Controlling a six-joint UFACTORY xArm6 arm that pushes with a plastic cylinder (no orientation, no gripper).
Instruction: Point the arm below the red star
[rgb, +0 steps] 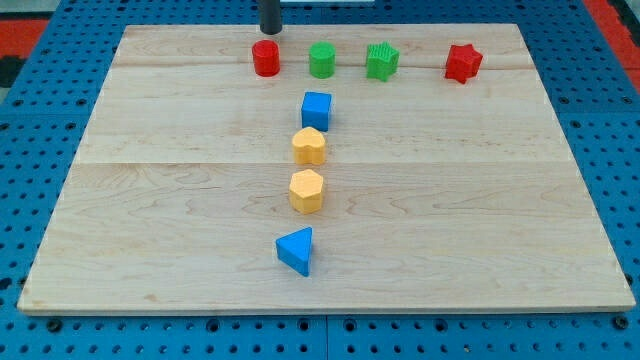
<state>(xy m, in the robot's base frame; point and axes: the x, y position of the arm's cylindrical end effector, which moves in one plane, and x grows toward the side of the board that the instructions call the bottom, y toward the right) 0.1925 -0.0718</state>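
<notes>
Listing contents of the bench (160, 200), a pale wooden board resting on a blue pegboard surface (20, 110):

Item 1. My tip (271, 31), the lower end of a straight dark rod entering from the view's top edge. It sits near the board's top edge, just above the red cylinder and well apart from the red star, toward the view's left of it. No end effector with jaws is fitted (so there is nothing to report as apart, together or clamped).

Item 2. Red cylinder (265, 58), upright, leftmost in a row along the view's top.

Item 3. Green cylinder (322, 60), upright, just to the view's right of the red cylinder.

Item 4. Green star (382, 61), next in the row, near the green cylinder.

Item 5. Red star (463, 62), the task's block, at the row's right end, apart from the green star, with bare board below it.

Item 6. Blue cube (316, 110), heading a column running toward the view's bottom, below the green cylinder.

Item 7. Yellow heart-shaped block (309, 146), just below the blue cube (touching or a hair apart; I cannot tell).

Item 8. Second yellow block (307, 190), hexagonal, near the first, a small gap between them.

Item 9. Blue triangle (296, 250), lowest in the column, apart from the yellow blocks.
</notes>
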